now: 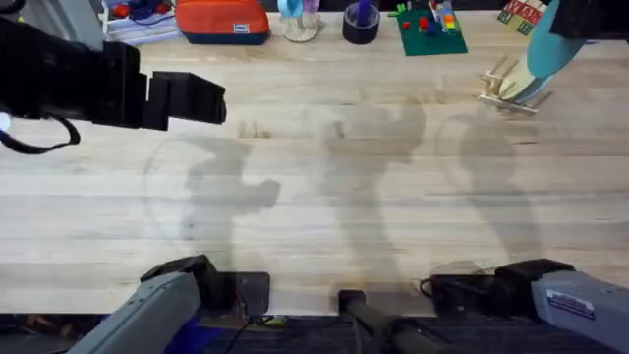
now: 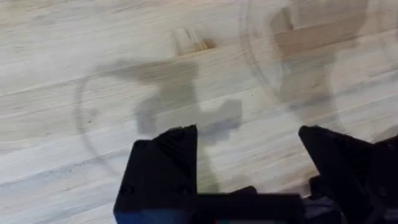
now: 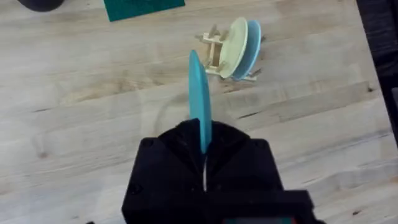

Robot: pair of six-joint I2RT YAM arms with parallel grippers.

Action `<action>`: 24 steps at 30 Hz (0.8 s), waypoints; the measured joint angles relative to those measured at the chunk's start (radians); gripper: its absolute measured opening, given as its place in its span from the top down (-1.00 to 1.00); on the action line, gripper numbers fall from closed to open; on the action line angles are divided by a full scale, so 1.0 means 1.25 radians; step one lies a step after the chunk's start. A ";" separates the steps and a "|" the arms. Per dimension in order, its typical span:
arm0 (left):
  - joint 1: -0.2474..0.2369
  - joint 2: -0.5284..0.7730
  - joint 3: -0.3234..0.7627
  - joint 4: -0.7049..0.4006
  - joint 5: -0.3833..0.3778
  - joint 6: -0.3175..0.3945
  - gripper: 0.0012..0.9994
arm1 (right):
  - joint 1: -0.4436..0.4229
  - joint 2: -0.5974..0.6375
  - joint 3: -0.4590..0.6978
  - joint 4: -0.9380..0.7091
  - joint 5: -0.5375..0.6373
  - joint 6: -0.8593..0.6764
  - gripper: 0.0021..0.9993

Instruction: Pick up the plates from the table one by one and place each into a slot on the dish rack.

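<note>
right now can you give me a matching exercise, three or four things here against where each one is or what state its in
Things:
1. cyan plate
2. cream plate
3. left tool
4. green baseplate

Places or states:
A. open above bare table
B. standing in the dish rack
C. at the table's far edge
D. held on edge in the right tool

Pairs: 1-D, 2-B, 3-A, 4-C

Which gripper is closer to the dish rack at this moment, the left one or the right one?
The right. The right gripper, shut on the cyan plate, is just short of the dish rack. The left gripper hangs open over bare table, far across from the rack.
</note>
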 joint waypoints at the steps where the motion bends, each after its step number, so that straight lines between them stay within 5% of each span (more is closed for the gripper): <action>1: 0.000 0.000 0.000 0.000 0.000 0.000 -0.99 | 0.000 0.000 0.000 -0.003 0.000 0.000 0.95; 14: 0.000 0.000 0.000 0.000 0.000 0.000 -0.99 | -0.007 0.000 0.000 -0.023 0.003 0.063 0.95; 24: 0.000 0.000 0.000 0.000 0.000 0.000 -0.99 | -0.121 0.000 0.000 -0.091 0.006 0.156 0.95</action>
